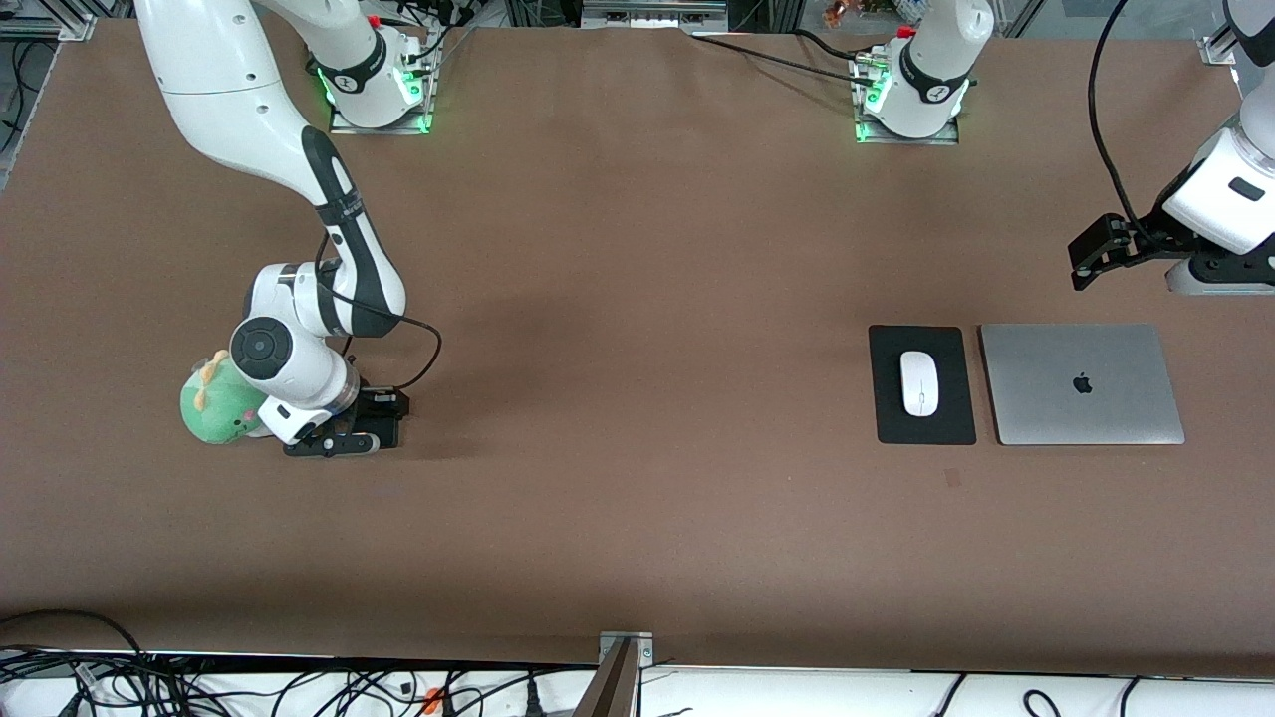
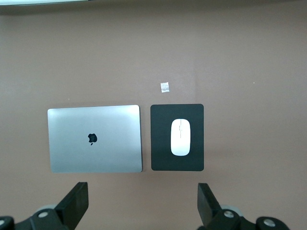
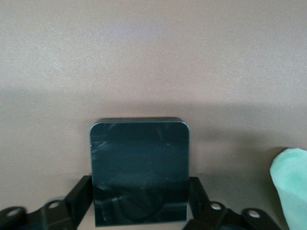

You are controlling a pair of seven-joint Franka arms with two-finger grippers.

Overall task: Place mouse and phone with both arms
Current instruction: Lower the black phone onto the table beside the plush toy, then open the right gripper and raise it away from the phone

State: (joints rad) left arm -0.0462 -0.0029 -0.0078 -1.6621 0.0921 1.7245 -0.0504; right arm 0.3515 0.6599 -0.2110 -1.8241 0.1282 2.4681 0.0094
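Note:
The white mouse (image 1: 919, 382) lies on a black mouse pad (image 1: 892, 418) toward the left arm's end of the table. It also shows in the left wrist view (image 2: 181, 137). The black phone (image 3: 139, 163) lies flat on the table toward the right arm's end, mostly hidden under the right hand in the front view (image 1: 386, 430). My right gripper (image 3: 140, 201) is down at the table, with its fingers against the phone's two sides. My left gripper (image 2: 142, 203) is open and empty, held high over the table beside the laptop (image 1: 1220, 271).
A closed silver laptop (image 1: 1081, 383) lies beside the mouse pad. A green plush toy (image 1: 214, 403) sits against the right hand, at the edge of the right wrist view (image 3: 290, 182). A small tape mark (image 2: 165, 86) is near the pad.

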